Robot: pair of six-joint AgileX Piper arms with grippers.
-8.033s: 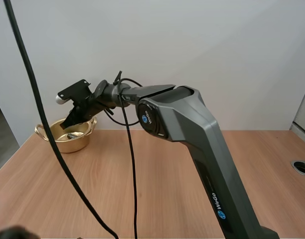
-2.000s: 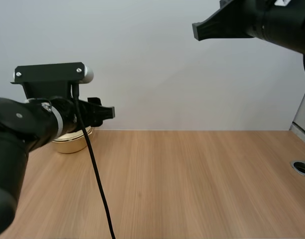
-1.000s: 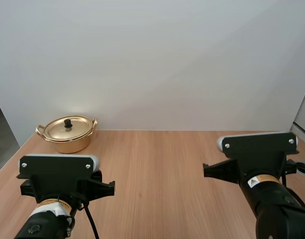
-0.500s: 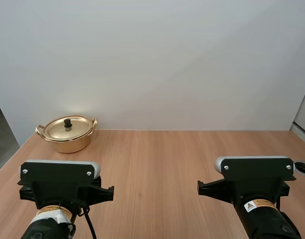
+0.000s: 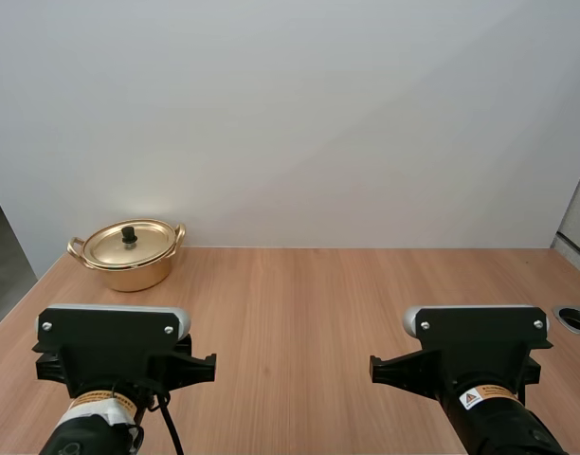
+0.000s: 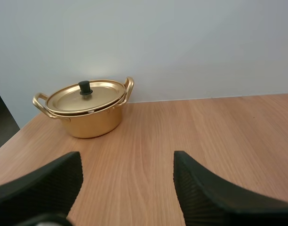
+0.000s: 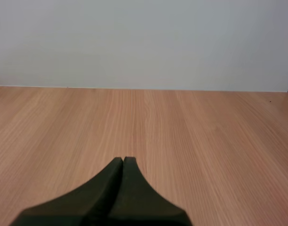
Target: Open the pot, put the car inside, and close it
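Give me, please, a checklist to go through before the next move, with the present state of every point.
1. Lid seated on the pot: ok, it lies flat with the knob up.
2. Car inside the pot: cannot tell, the lid covers the inside.
3. Pot upright on the table: ok, near its far left corner.
4. Left gripper free: ok, open, nothing between the fingers, apart from the pot.
5. Right gripper free: ok, shut on nothing, over bare table.
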